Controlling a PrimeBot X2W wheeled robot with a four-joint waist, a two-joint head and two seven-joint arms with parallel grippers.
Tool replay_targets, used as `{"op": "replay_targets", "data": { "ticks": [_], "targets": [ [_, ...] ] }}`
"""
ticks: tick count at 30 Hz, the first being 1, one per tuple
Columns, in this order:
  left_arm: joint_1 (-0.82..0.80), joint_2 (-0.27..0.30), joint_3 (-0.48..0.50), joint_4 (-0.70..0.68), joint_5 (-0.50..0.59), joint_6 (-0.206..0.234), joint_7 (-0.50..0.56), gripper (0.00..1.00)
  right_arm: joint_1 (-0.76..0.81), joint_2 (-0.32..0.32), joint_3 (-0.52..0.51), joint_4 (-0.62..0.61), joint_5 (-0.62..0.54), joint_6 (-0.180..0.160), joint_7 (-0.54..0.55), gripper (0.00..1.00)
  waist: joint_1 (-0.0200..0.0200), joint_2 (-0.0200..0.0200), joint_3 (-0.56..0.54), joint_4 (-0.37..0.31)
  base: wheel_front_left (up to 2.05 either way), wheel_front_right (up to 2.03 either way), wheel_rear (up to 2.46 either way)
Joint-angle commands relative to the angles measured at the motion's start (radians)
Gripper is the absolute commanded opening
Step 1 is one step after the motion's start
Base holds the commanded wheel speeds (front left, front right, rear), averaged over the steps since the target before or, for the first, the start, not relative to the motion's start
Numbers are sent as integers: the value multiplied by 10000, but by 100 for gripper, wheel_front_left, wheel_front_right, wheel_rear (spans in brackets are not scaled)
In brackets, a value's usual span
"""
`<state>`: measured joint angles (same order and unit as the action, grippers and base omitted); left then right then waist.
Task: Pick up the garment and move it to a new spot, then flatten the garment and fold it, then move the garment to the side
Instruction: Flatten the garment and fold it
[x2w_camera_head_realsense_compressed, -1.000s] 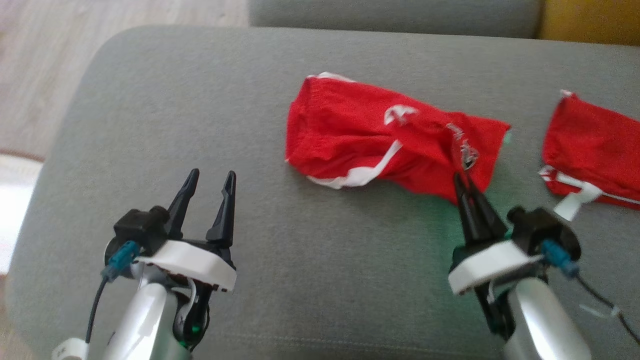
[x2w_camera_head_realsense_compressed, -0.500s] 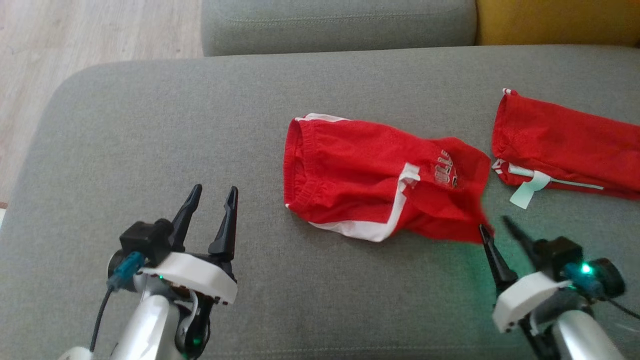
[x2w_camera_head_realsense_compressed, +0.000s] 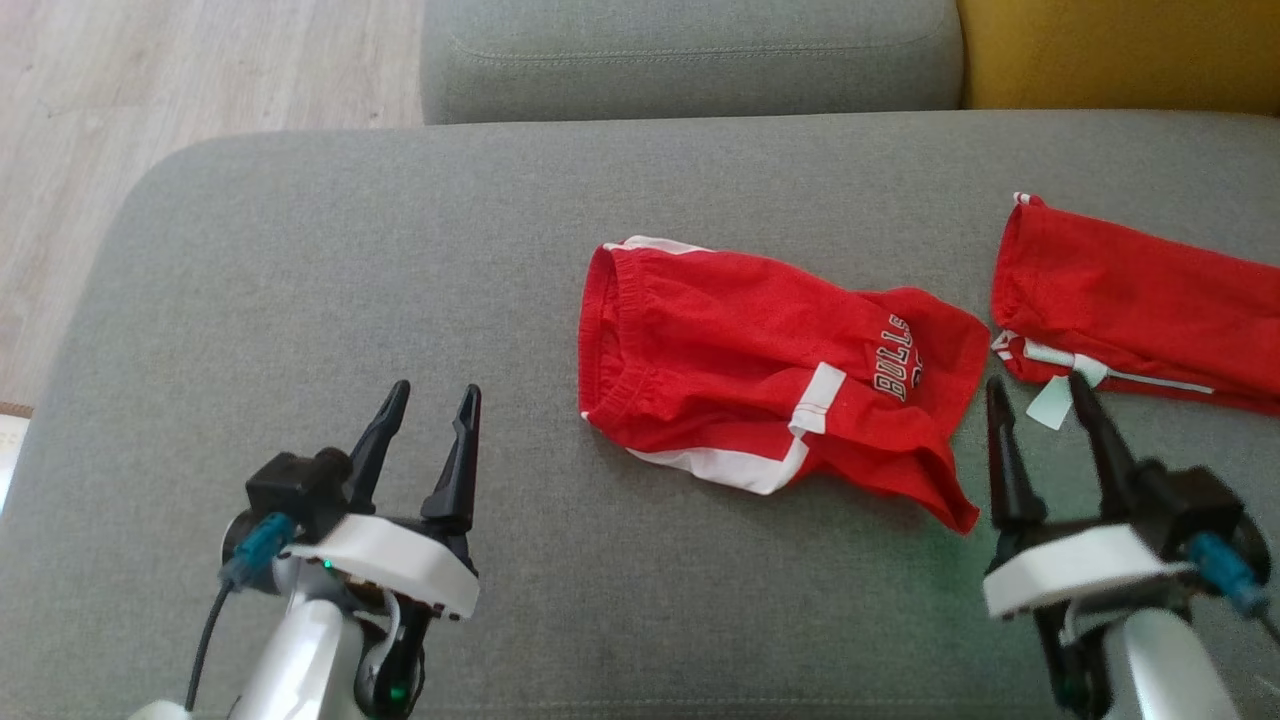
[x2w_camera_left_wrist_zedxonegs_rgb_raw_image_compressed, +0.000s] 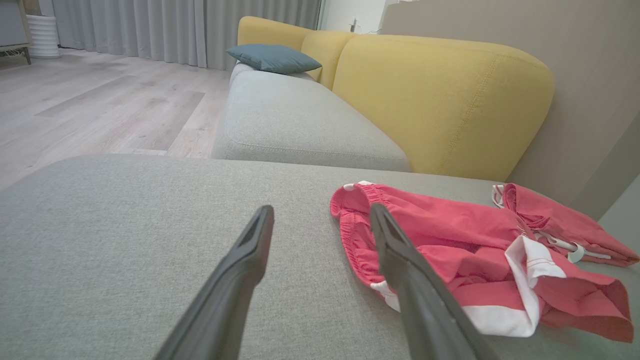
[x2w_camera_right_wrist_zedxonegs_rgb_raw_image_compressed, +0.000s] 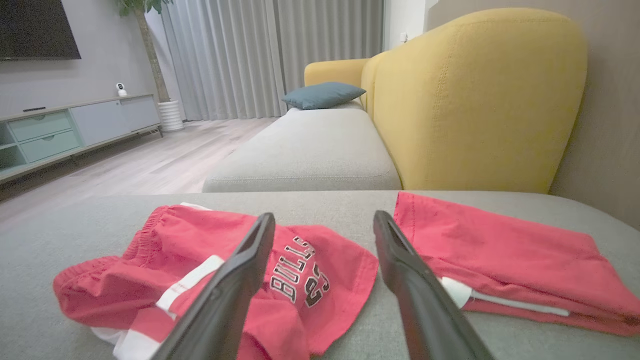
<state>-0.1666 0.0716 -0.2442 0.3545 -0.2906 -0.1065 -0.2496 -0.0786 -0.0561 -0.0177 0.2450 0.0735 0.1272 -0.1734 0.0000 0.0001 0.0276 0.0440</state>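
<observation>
A broad grey sofa cushion (x2w_camera_head_realsense_compressed: 300, 250) spreads out in front of the robot, with pale wooden floor (x2w_camera_head_realsense_compressed: 200, 70) off to the left, another grey seat (x2w_camera_head_realsense_compressed: 690, 60) beyond it and a yellow backrest (x2w_camera_head_realsense_compressed: 1120, 50) in the far right corner. From the head view, the garment (x2w_camera_head_realsense_compressed: 720, 340), a pair of red shorts with white trim and "BULLS" lettering, lies rumpled a little right of the cushion's middle, waistband to the left. A second red garment (x2w_camera_head_realsense_compressed: 1130, 300) lies close by on its right, near the edge of the picture. The left tool (x2w_camera_head_realsense_compressed: 436, 390) hovers at the lower left, well apart from the shorts, its fingers spread and empty. The right tool (x2w_camera_head_realsense_compressed: 1033, 382) sits at the lower right, pointing into the gap between the two red pieces, its fingers spread wide and pinching nothing; its left finger is just beside the shorts' lower right corner. In the left wrist view, the left tool (x2w_camera_left_wrist_zedxonegs_rgb_raw_image_compressed: 321, 210) points across bare grey fabric, with the shorts to its right, and a blue pillow (x2w_camera_left_wrist_zedxonegs_rgb_raw_image_compressed: 272, 57) rests on the far seat before grey curtains (x2w_camera_left_wrist_zedxonegs_rgb_raw_image_compressed: 175, 25). In the right wrist view, the right tool (x2w_camera_right_wrist_zedxonegs_rgb_raw_image_compressed: 324, 217) stands spread above the cushion, the lettered shorts behind its left finger and the second red garment behind its right one; a low TV cabinet (x2w_camera_right_wrist_zedxonegs_rgb_raw_image_compressed: 65, 125) lines the far wall.
</observation>
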Motion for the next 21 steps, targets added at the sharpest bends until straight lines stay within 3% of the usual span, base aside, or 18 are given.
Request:
{"op": "replay_targets", "data": {
  "ticks": [1,14,21],
  "targets": [
    [-203,28,378,-364,37,-24,-122,100,143,24,323,-484,127,35,-211,100,0,-1,-2,-9,0,0,0],
    [-282,-66,182,-353,73,-67,-122,100,-127,57,1228,-1055,-230,35,-32,100,0,-1,262,124,0,0,0],
    [-521,-123,51,-269,0,-99,-122,100,-673,57,1801,-549,-1846,35,848,100,0,-1,684,488,0,0,0]
  ]
}}
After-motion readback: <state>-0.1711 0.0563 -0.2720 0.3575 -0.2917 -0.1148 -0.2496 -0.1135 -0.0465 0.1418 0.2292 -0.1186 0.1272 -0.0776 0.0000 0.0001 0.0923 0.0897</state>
